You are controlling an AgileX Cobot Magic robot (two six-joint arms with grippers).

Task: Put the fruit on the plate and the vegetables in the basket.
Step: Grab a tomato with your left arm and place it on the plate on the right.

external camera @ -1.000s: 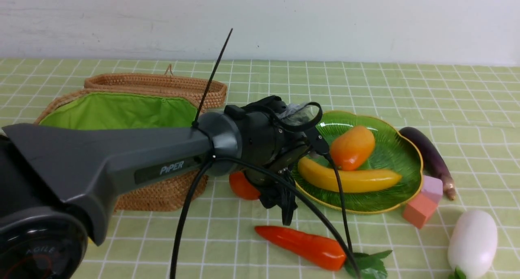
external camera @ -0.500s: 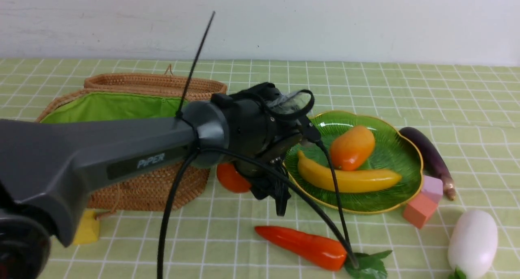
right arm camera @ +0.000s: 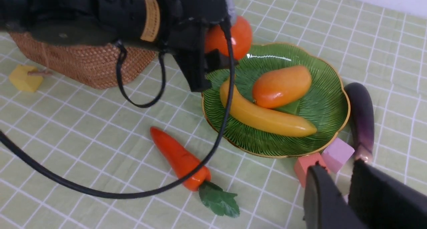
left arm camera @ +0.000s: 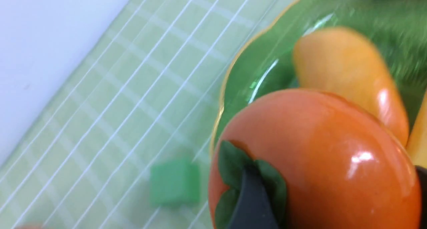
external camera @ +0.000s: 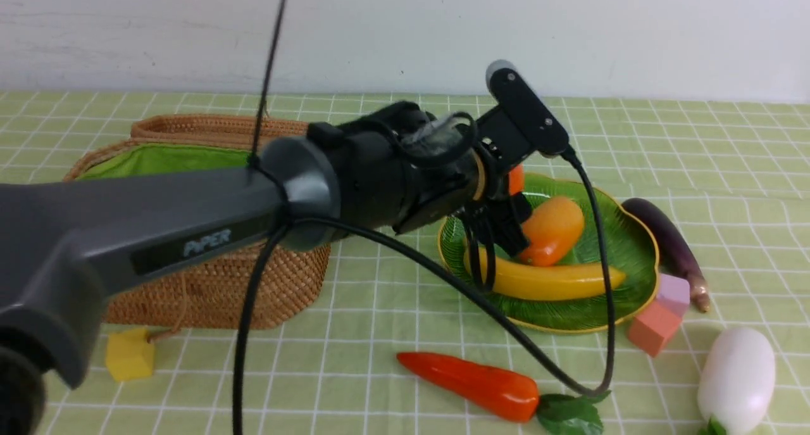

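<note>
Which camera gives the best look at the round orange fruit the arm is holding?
The left wrist view: the persimmon fills the frame, green cap and all. The right wrist view shows it small, partly hidden by the left gripper, near the plate. The front view shows only a sliver behind that gripper.

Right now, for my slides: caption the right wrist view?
Left gripper holds the persimmon over the plate rim, beside mango and banana.

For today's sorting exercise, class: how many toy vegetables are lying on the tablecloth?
3. The carrot lies in front of the plate, the eggplant beside the plate's right edge, the white radish at the near right. The left arm may hide others.
</note>
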